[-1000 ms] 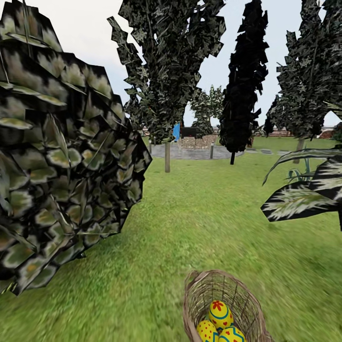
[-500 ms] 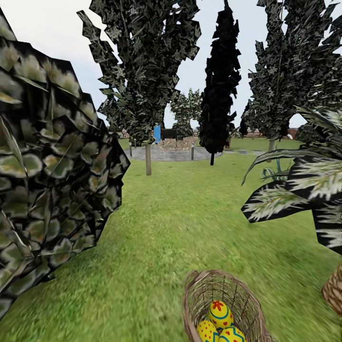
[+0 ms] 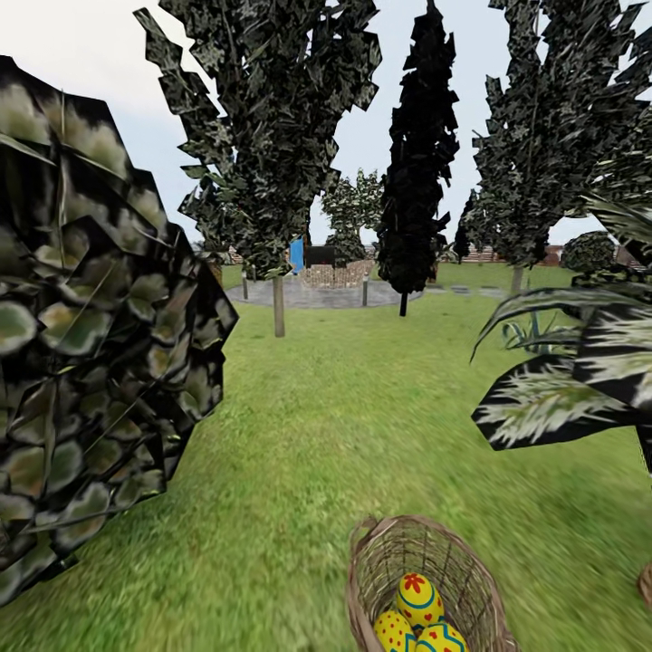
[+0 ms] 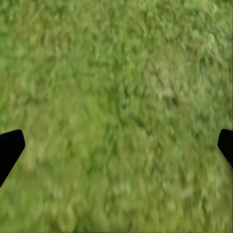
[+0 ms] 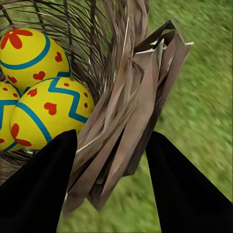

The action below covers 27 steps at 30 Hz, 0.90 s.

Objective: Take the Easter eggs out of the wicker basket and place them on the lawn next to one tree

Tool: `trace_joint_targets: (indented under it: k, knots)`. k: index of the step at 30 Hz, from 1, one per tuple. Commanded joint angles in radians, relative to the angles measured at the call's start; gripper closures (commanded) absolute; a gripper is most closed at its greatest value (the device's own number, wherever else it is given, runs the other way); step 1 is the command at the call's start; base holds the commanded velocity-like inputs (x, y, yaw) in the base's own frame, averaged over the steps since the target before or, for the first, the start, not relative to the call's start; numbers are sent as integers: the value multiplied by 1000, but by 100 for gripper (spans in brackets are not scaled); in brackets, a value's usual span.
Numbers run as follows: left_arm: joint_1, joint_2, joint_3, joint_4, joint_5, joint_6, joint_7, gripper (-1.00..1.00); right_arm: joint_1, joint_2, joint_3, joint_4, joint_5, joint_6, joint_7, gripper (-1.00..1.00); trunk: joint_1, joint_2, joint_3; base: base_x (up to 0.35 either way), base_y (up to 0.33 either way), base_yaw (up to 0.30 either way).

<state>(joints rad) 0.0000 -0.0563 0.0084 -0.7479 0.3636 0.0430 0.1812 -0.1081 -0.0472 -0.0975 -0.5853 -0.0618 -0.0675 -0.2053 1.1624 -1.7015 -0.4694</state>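
1. I am looking out over the lawn (image 3: 362,417), blurry green grass with yellowish patches that is stretching away toward a grey paved round area (image 3: 317,294).
2. Trees are standing on the grass; a thin grey trunk (image 3: 278,306) is rising near the paving.
3. The wicker basket (image 3: 426,580) is showing low over the grass near me; whether it is touching the ground I cannot tell.

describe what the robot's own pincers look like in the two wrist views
Both look plain black, with no markings or cables visible. The right pincer shows two broad, matte black fingers tapering to blunt, rounded tips. The left pincer shows as two small black tips at the picture's edges; one finger has a thin pale line along its edge.
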Motion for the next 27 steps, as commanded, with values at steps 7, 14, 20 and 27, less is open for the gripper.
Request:
trace_joint_targets:
  k: [7, 14, 20, 27]
  knots:
    - [0, 0, 1, -2, 6, 5, 3, -100, -1, 0, 1, -1, -3, -5, 0, 100, 1, -1, -1, 333, 2, -25]
    - [0, 0, 1, -2, 6, 5, 3, -100, -1, 0, 1, -1, -3, -4, 0, 100, 1, -1, 1, 331, 108, -79]
    - [0, 0, 1, -2, 6, 5, 3, -100, -1, 0, 1, -1, -3, -4, 0, 100, 1, -1, 1, 309, 205, -2]
    - [0, 0, 1, -2, 6, 5, 3, -100, -1, 0, 1, -1, -3, -4, 0, 100, 1, -1, 4, 304, 213, -84]
